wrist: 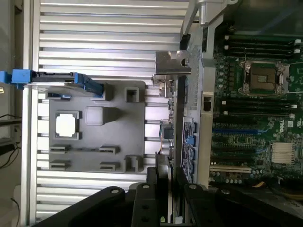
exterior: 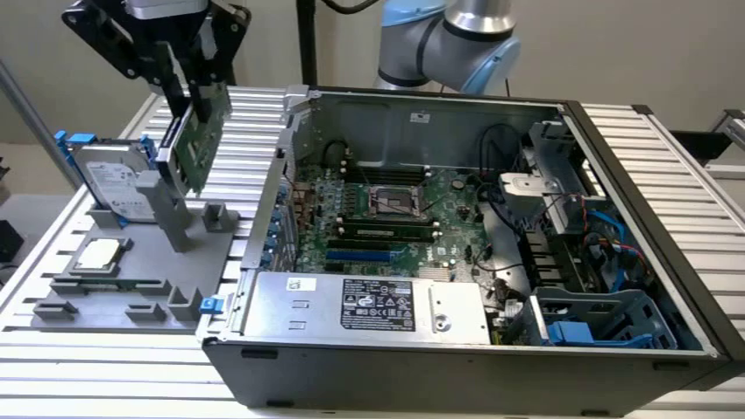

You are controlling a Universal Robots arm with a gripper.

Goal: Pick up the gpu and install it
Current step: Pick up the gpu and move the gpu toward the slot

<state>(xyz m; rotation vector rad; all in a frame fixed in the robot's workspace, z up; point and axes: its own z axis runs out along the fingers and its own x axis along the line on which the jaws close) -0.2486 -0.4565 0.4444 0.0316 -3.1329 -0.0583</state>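
My black claw (exterior: 195, 92) clamps the thin green gpu card with silver end bracket (exterior: 198, 144), holding it upright in the air above the grey moulded parts holder (exterior: 128, 279) on the ribbed metal table (exterior: 105, 375). The open grey computer case (exterior: 466, 371), green motherboard (exterior: 454, 205) exposed, stands just beside the holder, towards the exterior view's right.

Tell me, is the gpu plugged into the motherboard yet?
No, the gripper holds the gpu up outside the case, near the gray holder.
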